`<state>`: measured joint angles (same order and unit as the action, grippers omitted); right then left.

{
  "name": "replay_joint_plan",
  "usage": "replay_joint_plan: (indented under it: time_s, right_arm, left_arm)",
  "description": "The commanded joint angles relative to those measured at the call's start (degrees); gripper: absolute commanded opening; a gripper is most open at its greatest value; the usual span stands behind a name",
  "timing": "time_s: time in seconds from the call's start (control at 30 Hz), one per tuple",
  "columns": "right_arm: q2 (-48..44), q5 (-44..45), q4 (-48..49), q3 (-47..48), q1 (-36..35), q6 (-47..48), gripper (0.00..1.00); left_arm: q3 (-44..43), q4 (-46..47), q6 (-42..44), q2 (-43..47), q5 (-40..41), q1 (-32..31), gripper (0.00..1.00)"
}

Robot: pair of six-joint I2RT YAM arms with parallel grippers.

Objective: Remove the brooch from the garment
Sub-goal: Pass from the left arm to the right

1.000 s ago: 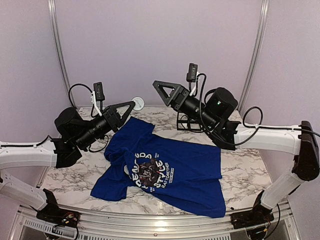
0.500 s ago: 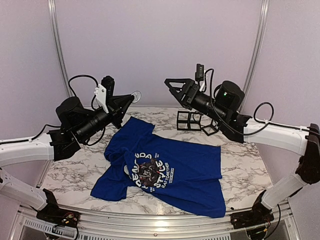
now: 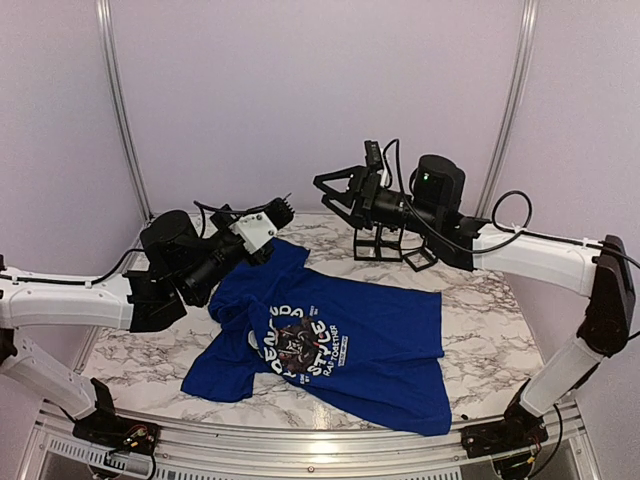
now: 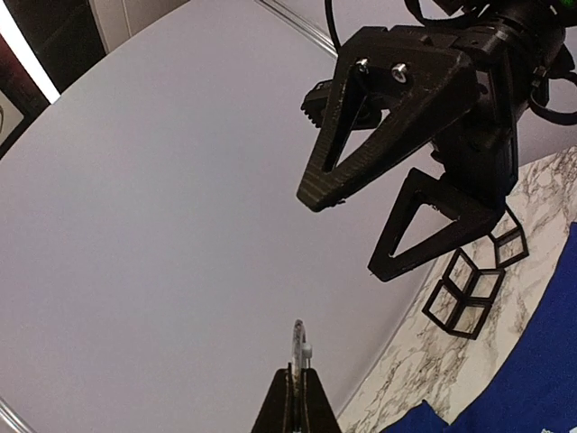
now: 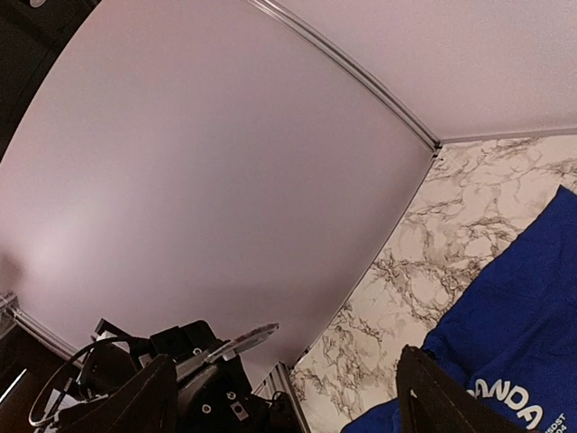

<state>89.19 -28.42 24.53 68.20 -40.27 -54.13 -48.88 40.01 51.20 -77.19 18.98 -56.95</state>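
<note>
The royal-blue T-shirt lies flat on the marble table, panda print up. It also shows in the left wrist view and the right wrist view. My left gripper is shut on the brooch, a thin pale disc seen edge-on, held in the air above the shirt's far left sleeve. The brooch also shows in the right wrist view. My right gripper is open and empty, hovering a little right of the left gripper and facing it; it shows in the left wrist view too.
Black wire cube frames stand at the back of the table under the right arm, also in the left wrist view. Pale walls with metal rails close the back.
My left gripper has twisted and dropped lower toward the shirt's sleeve, still holding the brooch. My right gripper has shifted slightly left, still facing it.
</note>
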Motion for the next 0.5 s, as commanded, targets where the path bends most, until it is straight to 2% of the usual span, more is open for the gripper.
replay_joint_plan:
  time_s: [0.0, 0.23, 0.37, 0.47]
  right_arm:
    - [2.22, -3.88, -3.91, 3.15, -0.11, -0.56, 0.78]
    - [4.41, -6.25, -5.1, 4.7, -1.42, -0.42, 0.61]
    - [5.49, -6.96, -5.58, 4.99, -2.03, -0.49, 0.47]
    - [5.8, -7.03, -5.46, 4.75, -2.36, -0.71, 0.39]
  left_arm:
    - [2.21, 9.71, 18.03, -3.45, 7.02, -2.44, 0.0]
    - [4.19, 23.13, 36.15, -11.51, 13.52, -5.66, 0.0]
    - [4.64, 31.25, 42.01, -15.97, 15.46, -7.08, 0.0]
    - [4.78, 33.42, 44.07, -17.62, 16.27, -7.68, 0.0]
